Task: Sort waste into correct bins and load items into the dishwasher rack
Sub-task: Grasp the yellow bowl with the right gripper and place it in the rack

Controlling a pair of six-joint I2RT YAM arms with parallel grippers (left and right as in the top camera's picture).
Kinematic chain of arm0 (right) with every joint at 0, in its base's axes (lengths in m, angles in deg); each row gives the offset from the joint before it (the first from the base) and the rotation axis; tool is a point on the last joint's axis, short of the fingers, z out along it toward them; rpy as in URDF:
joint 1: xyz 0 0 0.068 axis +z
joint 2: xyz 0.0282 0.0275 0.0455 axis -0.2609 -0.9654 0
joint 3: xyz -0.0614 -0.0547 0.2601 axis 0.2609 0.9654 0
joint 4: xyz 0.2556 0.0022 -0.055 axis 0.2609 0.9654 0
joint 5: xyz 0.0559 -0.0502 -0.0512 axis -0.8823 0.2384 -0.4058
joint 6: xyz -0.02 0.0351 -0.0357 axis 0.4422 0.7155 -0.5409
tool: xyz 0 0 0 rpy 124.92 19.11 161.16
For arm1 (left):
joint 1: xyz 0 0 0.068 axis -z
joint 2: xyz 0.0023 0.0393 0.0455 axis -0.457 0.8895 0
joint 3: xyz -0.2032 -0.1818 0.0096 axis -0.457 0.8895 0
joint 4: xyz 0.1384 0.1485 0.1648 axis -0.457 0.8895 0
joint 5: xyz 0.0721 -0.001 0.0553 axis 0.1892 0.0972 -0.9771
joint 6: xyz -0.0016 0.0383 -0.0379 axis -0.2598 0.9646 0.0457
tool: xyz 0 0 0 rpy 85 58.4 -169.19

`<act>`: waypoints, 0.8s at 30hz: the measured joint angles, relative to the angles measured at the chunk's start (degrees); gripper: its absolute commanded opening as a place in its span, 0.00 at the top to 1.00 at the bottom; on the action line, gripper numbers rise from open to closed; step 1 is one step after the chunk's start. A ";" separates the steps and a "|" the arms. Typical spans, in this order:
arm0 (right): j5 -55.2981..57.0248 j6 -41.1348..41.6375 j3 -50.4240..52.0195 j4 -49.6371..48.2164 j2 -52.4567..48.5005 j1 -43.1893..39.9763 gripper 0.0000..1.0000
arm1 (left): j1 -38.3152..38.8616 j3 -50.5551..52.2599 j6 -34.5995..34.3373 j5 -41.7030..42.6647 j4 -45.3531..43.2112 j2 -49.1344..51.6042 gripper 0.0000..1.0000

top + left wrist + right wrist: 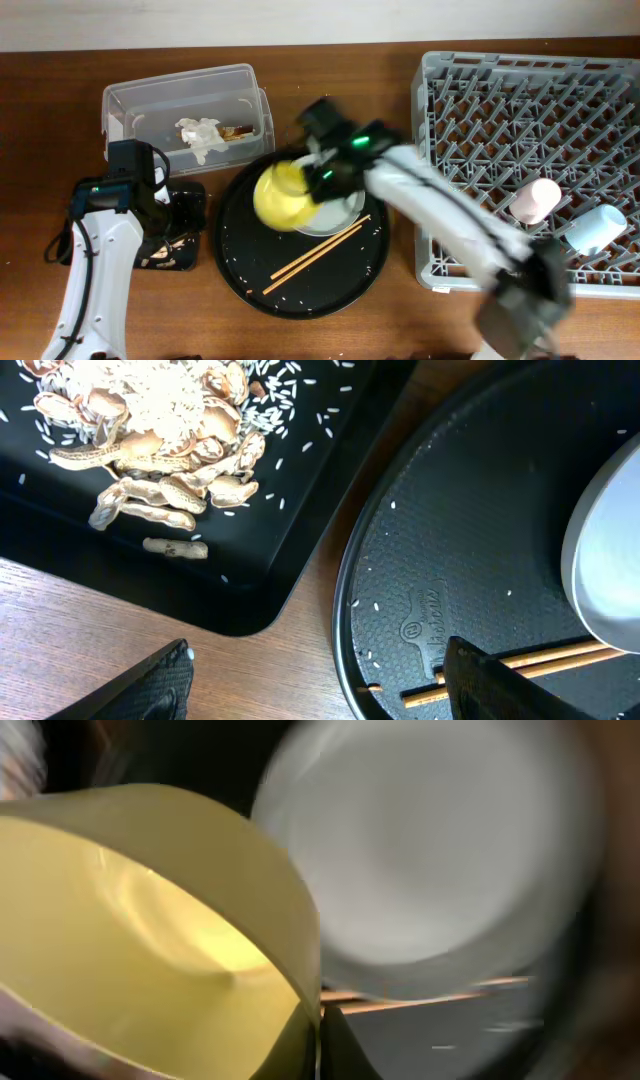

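Note:
My right gripper [318,172] is shut on the rim of the yellow bowl [278,193] and holds it tilted over the pale plate [345,210] on the round black tray [250,270]. In the right wrist view the bowl [150,920] fills the left and the plate [430,850] lies behind it. The wooden chopsticks [318,255] lie on the round tray. My left gripper [315,680] is open and empty above the table, between the small black tray [300,510] holding food scraps [160,450] and the round tray. The clear tub [130,110] holds white tissue [200,135]. A pink cup [537,200] and a blue cup [597,228] lie in the rack [530,90].
Rice grains are scattered on the round black tray [470,530] and the small tray. The left arm [100,260] stands at the table's left front. The rack fills the right side of the table.

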 measured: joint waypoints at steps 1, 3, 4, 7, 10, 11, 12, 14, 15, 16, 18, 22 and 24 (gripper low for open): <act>2.23 -1.07 -0.42 -0.02 3.76 -2.58 0.96 | 0.00 0.00 0.00 0.00 -0.02 0.00 0.20; 10.34 -2.80 -1.05 0.02 10.88 -9.27 0.96 | 0.00 0.00 0.00 0.00 -0.17 0.00 0.20; 14.82 -3.13 -1.07 0.09 12.57 -12.20 0.96 | 0.00 0.00 0.00 0.00 -0.22 0.00 0.20; 33.77 -4.04 -1.05 -1.40 13.75 -22.88 0.96 | 0.00 0.00 0.00 0.00 -0.24 0.00 0.20; 47.78 -4.31 -1.05 -6.73 13.55 -30.29 0.96 | 0.00 0.00 0.00 0.00 -0.35 0.00 0.20; 52.89 -4.35 -1.07 -9.35 13.07 -33.35 0.96 | 0.00 0.00 0.00 0.02 -0.26 0.00 0.20; 55.41 -4.46 -1.01 -10.71 12.59 -35.41 0.96 | 0.00 0.00 0.00 0.00 -0.37 0.00 0.20; 60.65 -4.42 -1.07 -15.47 9.75 -40.87 0.96 | 0.00 0.00 -0.02 0.00 -0.39 -0.02 0.20; 62.03 -4.57 -1.07 -17.33 7.82 -43.71 0.96 | 0.00 0.00 0.00 0.00 -0.39 -0.02 0.20; 62.82 -4.83 -1.07 -18.67 6.12 -45.70 0.96 | 0.00 0.00 0.00 0.00 -0.37 -0.02 0.20; 63.95 -6.14 -1.07 -20.85 2.29 -49.44 0.96 | 0.00 0.00 0.00 0.00 -0.35 -0.02 0.20; 64.96 -7.28 -1.07 -22.69 -4.24 -54.23 0.96 | 0.00 0.00 0.00 0.00 -0.42 -0.02 0.20; 65.16 -7.30 -1.07 -23.82 -7.58 -54.99 0.96 | 0.00 0.00 0.00 0.00 -0.48 -0.02 0.20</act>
